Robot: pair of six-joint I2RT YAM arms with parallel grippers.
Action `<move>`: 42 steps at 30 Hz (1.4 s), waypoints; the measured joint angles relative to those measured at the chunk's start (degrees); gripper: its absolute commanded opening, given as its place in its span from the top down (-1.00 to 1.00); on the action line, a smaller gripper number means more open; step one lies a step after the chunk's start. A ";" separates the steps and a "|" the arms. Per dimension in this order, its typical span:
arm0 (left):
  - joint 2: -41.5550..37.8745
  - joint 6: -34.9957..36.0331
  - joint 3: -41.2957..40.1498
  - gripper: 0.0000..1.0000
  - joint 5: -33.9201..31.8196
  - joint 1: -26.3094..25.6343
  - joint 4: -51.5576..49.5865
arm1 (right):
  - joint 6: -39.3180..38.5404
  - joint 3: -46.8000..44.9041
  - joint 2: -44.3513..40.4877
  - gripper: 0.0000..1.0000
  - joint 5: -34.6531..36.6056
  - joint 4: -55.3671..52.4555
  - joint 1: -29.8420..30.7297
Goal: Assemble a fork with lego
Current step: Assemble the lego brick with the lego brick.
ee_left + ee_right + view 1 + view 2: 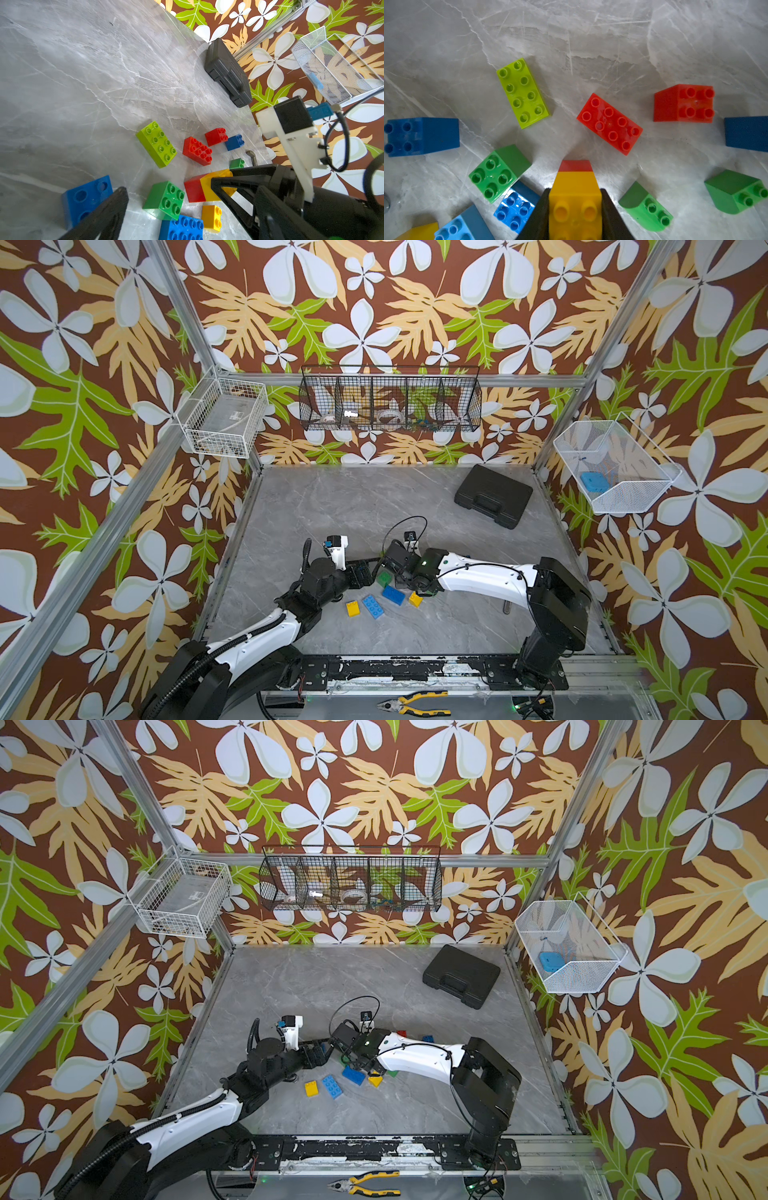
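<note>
ok so the right gripper (574, 200) is pinching a yellow brick (575, 187) by its two sides. A red brick (575, 165) is snapped onto the yellow one's far end, so I'll call that pair the stack. I can't tell if the red end touches the table (591, 41) or sits just above it. The left gripper (362, 573) is just beside the stack, jaws spread wide with nothing in them.

The rest of the lego is lying loose around the stack. There's a dark green square (497, 174) just beside it and a long red brick (609, 123) near, past the red end. A lime brick (523, 93) is a bit further out the same way. A small red square (684, 102) and a blue square (421, 136) sit well apart from it on opposite sides.

My read is that this is early handle-building, two bricks joined and no prongs yet. The next move is probably seating the stack onto another brick's studs. That needs it lined up square before pushing, and the free gripper bracing the loose brick so it doesn't skate away.
</note>
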 measured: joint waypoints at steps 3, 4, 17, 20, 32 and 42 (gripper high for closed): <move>-0.24 -0.02 0.00 -0.94 -0.42 0.04 -0.20 | -0.55 -0.48 0.52 1.00 0.83 0.48 0.26; -0.39 -0.02 0.00 -0.94 -0.50 0.13 -0.26 | -1.29 -0.83 0.46 1.00 1.01 0.98 0.28; 2.29 0.81 3.34 -0.95 -0.55 1.16 -0.85 | -19.19 -2.05 0.09 1.00 -1.46 11.08 -4.13; 4.46 1.99 5.68 -0.95 0.33 1.16 -0.94 | -20.98 -2.14 0.17 1.00 -2.08 12.70 -6.38; 17.44 5.84 14.71 -0.95 4.98 -2.47 -1.25 | -23.37 -4.37 -1.53 1.00 2.56 12.85 -14.53; 15.15 2.95 11.80 -0.95 4.76 2.78 1.51 | -34.64 -2.86 0.61 1.00 -8.68 20.00 -14.56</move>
